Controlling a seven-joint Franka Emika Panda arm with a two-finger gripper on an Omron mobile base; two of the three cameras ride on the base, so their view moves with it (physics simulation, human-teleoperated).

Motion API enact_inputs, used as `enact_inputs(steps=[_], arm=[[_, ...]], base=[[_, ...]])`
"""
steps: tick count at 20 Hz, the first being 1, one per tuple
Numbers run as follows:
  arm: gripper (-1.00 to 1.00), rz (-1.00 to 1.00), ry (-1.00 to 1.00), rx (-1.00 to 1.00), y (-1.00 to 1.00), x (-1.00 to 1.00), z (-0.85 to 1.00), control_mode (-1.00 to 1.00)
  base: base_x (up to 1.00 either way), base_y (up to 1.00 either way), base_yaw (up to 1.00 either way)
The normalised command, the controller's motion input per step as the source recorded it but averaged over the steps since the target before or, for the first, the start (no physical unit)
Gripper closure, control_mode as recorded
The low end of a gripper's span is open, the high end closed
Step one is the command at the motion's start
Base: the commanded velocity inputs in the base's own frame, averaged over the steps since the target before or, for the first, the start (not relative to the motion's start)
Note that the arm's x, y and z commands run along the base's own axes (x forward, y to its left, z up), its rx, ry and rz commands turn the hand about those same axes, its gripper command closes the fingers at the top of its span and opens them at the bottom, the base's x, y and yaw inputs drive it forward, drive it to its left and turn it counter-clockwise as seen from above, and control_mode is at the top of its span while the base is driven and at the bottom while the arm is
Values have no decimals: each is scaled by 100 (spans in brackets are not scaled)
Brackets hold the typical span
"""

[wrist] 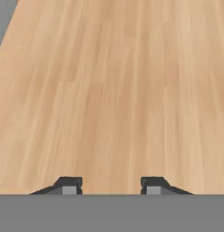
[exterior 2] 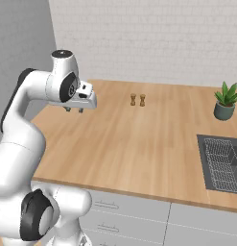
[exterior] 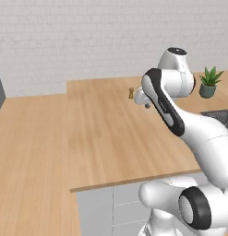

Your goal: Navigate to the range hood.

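The range hood is out of view. My gripper hangs above the wooden counter, its short fingers pointing down; it also appears past the arm's elbow as the gripper. In the hand view the gripper is open, its two dark fingertips spread wide over bare wood with nothing between them.
Two small brown shakers stand near the back of the counter. A potted plant sits at the right, with a dark sink and wire rack in front of it. Grey drawers run below. A white brick wall stands behind.
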Motion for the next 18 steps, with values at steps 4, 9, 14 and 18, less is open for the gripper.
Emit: enact_inputs(steps=[4, 9, 14, 18], arm=[[-100, 3, -16, -1, 9, -78, 0, -100], [-100, 0, -1, 0, -8, -100, -10, -100], [-100, -2, 0, 0, -59, -76, -26, -100], [-100, -4, 0, 0, -69, -46, -25, -100]], base=[[0, 0, 0], [0, 0, 0], [0, 0, 0], [0, 0, 0]])
